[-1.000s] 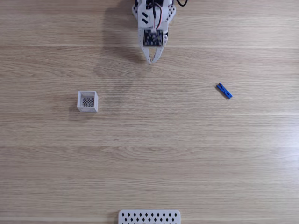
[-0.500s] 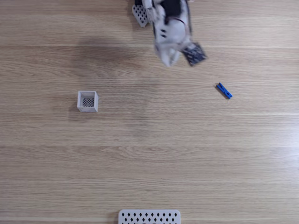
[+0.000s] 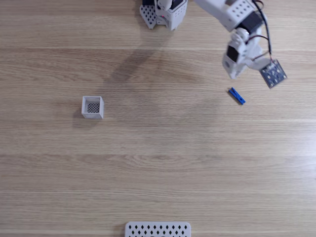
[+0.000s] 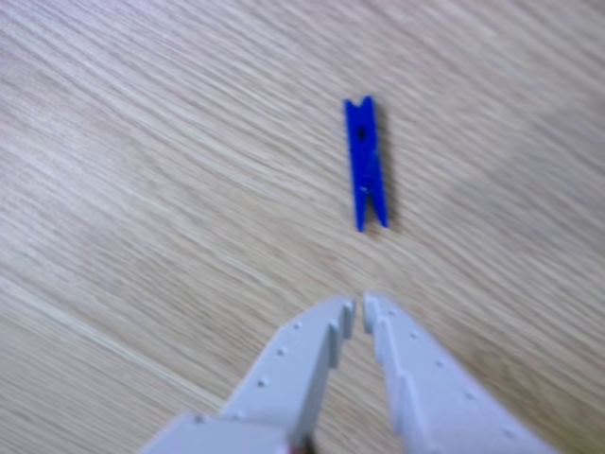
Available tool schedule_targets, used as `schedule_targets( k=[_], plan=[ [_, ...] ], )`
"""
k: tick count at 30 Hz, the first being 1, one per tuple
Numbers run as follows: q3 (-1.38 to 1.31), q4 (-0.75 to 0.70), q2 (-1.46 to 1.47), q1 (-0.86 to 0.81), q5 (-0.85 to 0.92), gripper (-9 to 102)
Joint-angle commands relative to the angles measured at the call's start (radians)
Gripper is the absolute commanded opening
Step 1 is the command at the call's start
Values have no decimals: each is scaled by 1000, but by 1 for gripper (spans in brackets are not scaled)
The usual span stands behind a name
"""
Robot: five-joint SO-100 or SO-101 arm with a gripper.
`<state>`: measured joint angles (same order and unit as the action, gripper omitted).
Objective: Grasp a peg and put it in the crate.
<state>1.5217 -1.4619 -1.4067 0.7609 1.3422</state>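
Observation:
The blue peg (image 3: 236, 96) lies flat on the wooden table at the right of the fixed view. My gripper (image 3: 231, 74) hangs just above it in the picture, slightly to its left, fingertips pointing towards it. In the other view the peg (image 4: 367, 176) lies a short way ahead of the gripper (image 4: 359, 310), whose white fingertips almost touch and hold nothing. The white crate (image 3: 93, 107), open-topped with a dark mesh bottom, stands far off at the left of the fixed view.
A flat white plate (image 3: 158, 229) with diamond-shaped holes lies at the bottom edge of the fixed view. The arm's base (image 3: 163, 12) sits at the top centre. Bare wooden table (image 3: 163, 148) stretches between peg and crate.
The arm has swung from the top centre of the fixed view to the right, bringing the gripper close to the peg. Peg and crate have not moved.

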Motion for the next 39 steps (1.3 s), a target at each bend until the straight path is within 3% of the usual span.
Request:
schedule_targets(
  k=[1, 13, 24, 39],
  plan=[
    [-149, -5, 18, 14, -40, 0],
    [-150, 130, 75, -26, -41, 24],
    [-150, 146, 127, -140, 67, 21],
    [-28, 268, 179, -115, 64, 21]
  ],
)
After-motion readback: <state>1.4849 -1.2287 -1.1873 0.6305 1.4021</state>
